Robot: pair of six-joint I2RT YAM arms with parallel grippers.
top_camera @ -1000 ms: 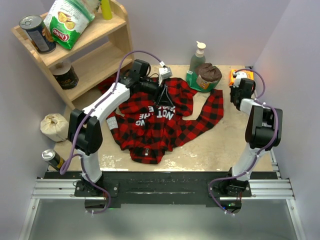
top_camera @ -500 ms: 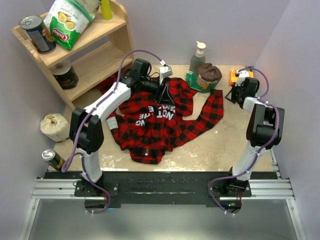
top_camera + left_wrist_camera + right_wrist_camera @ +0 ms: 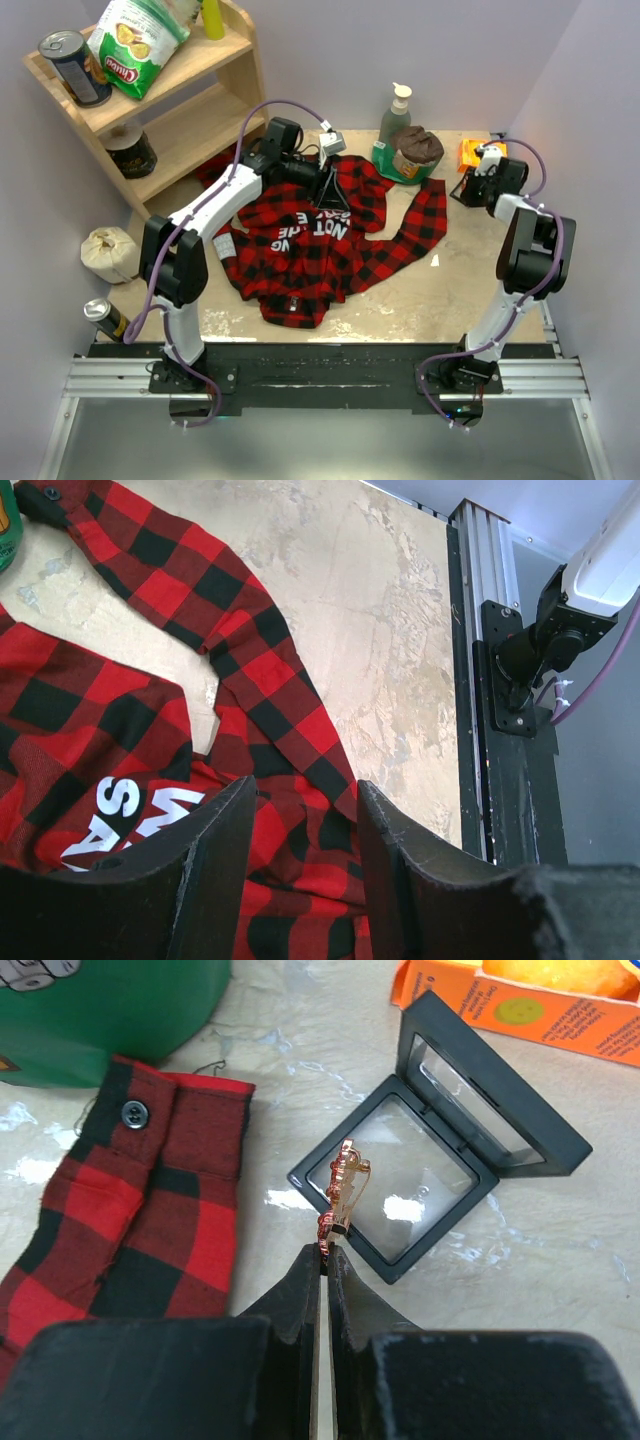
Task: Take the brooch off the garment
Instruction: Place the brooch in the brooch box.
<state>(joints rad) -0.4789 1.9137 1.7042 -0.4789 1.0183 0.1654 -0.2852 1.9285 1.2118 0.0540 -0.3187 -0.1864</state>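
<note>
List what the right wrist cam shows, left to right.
garment cuff → brooch, pinched in the right gripper → open black display case → orange box at top right. Green tub skipped: it sits above the cuff, same span.

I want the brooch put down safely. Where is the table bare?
Bare tabletop runs between the shirt sleeve and the right arm. The open black case under the right hand holding the brooch looks empty. Crowded: the back edge, with green bowl and orange box.
</note>
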